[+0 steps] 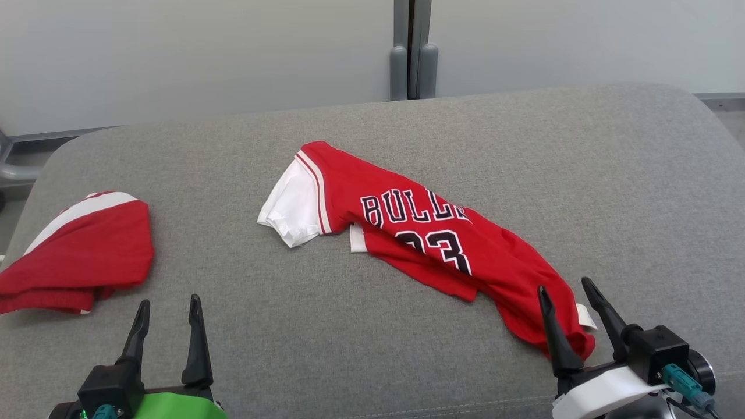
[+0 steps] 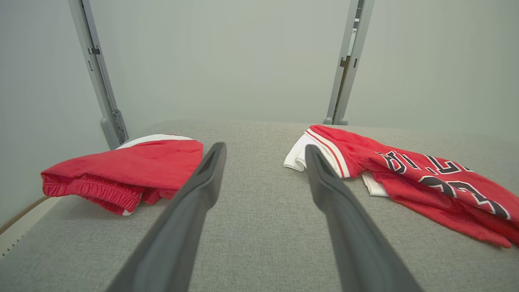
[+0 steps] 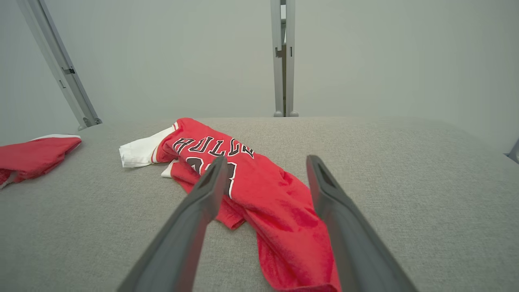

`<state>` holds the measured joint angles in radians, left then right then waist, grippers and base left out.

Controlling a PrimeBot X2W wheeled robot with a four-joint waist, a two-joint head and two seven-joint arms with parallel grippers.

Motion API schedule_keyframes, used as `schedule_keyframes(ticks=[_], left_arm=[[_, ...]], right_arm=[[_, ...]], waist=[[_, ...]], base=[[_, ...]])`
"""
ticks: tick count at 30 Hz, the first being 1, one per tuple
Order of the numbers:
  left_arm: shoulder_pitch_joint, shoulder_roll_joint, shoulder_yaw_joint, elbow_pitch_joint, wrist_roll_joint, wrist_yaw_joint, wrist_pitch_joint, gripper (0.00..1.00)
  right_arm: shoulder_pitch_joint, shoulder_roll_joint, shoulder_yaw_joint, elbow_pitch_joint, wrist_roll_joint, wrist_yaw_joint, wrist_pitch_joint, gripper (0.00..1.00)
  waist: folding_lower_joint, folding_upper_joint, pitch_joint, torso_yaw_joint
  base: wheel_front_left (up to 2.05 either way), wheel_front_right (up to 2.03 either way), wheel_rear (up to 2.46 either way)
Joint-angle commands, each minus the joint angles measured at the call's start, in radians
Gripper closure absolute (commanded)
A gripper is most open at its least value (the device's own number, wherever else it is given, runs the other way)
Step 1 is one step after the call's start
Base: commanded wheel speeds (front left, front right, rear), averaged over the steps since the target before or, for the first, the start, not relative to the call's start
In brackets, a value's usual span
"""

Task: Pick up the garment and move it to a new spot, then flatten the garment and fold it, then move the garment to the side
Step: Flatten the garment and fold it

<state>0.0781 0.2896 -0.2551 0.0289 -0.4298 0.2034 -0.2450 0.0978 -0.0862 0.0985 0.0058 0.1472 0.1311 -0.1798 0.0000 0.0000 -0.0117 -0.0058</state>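
Across the middle of grey woven-fabric cushion (image 1: 372,361), sprawled rumpled from 11 o'clock down to 5 o'clock: red short-sleeved jersey with white sleeve and black-and-white lettering (image 1: 419,233), not yet flattened or folded. At 5 o'clock, right gripper (image 1: 564,285) with long dark fingers spread wide either side of the jersey's hem end, clamping nothing. At 7 o'clock, left gripper (image 1: 169,300) equally wide open, empty, over bare cushion. At 9 o'clock, well apart from the jersey, bunched red cloth with white band (image 1: 81,250)
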Motion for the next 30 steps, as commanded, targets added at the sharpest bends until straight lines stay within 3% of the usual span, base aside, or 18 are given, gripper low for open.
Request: schedule_keyframes(ticks=[1, 30], left_arm=[[0.016, 0.005, 0.003, -0.001, 0.005, 0.006, -0.005, 0.0], [-0.005, 0.014, -0.01, -0.007, -0.008, 0.015, -0.001, 0.0]], right_arm=[[0.016, 0.0, -0.001, -0.011, -0.008, -0.001, 0.005, 0.0], [-0.002, 0.01, 0.024, -0.004, 0.002, -0.001, 0.016, 0.0]], waist=[[0.0, 0.0, -0.001, 0.0], [0.0, 0.0, 0.01, 0.007]], base=[[0.0, 0.0, 0.0], [0.0, 0.0, 0.0]])
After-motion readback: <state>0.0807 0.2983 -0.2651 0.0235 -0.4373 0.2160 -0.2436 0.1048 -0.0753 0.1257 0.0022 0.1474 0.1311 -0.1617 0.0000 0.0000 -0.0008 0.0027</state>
